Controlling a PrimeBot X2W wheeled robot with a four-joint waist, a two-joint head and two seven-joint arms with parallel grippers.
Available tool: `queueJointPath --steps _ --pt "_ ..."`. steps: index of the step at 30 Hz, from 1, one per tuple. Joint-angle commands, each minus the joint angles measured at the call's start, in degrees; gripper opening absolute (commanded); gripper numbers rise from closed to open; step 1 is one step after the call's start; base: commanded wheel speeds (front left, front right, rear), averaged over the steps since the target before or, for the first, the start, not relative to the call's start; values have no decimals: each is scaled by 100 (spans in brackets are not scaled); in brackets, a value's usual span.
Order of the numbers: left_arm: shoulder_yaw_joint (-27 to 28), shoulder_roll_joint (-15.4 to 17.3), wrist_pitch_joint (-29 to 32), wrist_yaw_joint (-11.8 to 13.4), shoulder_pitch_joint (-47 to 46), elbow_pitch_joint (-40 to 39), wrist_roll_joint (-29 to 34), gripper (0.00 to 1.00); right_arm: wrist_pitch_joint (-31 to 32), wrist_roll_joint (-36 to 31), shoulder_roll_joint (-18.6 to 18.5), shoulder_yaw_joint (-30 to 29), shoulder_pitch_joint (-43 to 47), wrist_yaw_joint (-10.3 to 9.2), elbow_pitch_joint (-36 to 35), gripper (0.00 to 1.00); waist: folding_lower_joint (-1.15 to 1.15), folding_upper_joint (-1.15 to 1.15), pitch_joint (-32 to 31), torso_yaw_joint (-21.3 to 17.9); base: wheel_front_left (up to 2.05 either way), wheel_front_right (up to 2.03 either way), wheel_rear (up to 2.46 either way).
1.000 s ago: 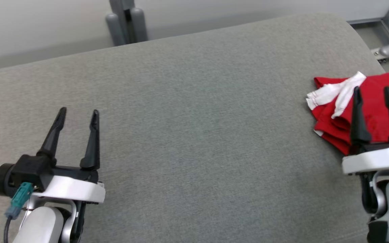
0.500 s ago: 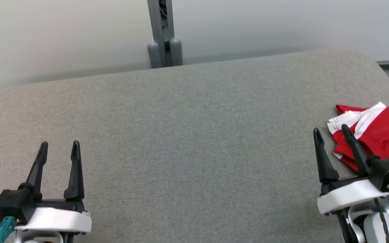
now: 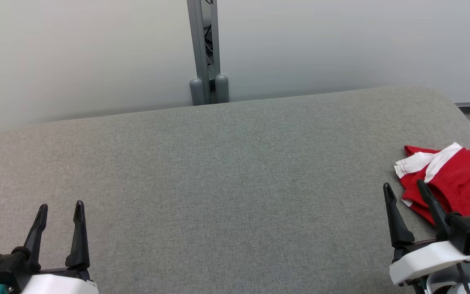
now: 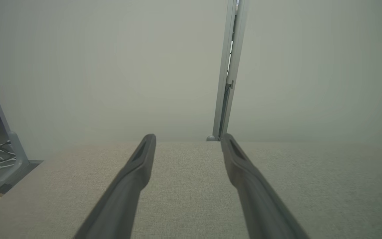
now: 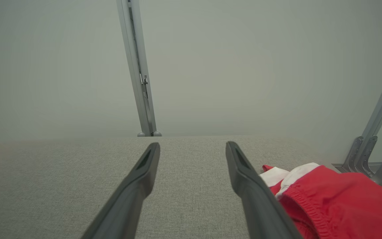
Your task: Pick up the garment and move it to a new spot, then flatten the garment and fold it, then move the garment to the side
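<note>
Both claws stand apart and empty. The left claw [image 3: 61, 204] sits at the near left of the table [image 3: 235, 163], and the right claw [image 3: 403, 184] at the near right. In each wrist view there is only bare grey cloth between the fingers, so nothing is gripped.

**Location of the task item.** The garment [image 3: 463, 175] lies at the far right of the table, close to its right edge and partly cut off by the picture's edge. It is red with a white trim [image 3: 426, 161] and an elastic hem, and it lies as a compact, loosely layered bundle rather than spread flat. The right claw's outer finger is just beside its near corner. Whether they touch cannot be told.

**Reason for the arrangement, as a judgement.** The wide middle of the table is free, which suits flattening and folding there. The right claw is the one placed to reach the bundle, while the left is well apart from it. With the garment gathered at the side and both claws open, this is either a piece awaiting pick-up or one already set aside. The pictures do not settle which.

**Count.**
- Claws: two, with four fingers in all.
- Garment: one.
- Table: one.
- Post [image 3: 204, 49]: one, against the wall [image 3: 96, 53], with two rounded feet.
- Frame legs [image 5: 360, 152]: a group beyond the table's right end.
</note>
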Motion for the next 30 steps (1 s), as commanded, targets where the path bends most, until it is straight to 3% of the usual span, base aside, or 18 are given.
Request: queueJointPath --steps 1,13,30 --pt "68 64 -35 -31 99 1 -58 100 43 40 -25 -8 67 -1 -78 100 0 0 -33 19 0 0 0" --pt "92 183 40 -72 136 -34 -119 100 132 67 -26 -6 160 -1 -221 100 0 0 -86 65 0 0 0" --pt "-66 280 231 91 82 -144 56 100 98 139 -25 -42 131 -1 -154 100 0 0 -43 78 0 0 0"
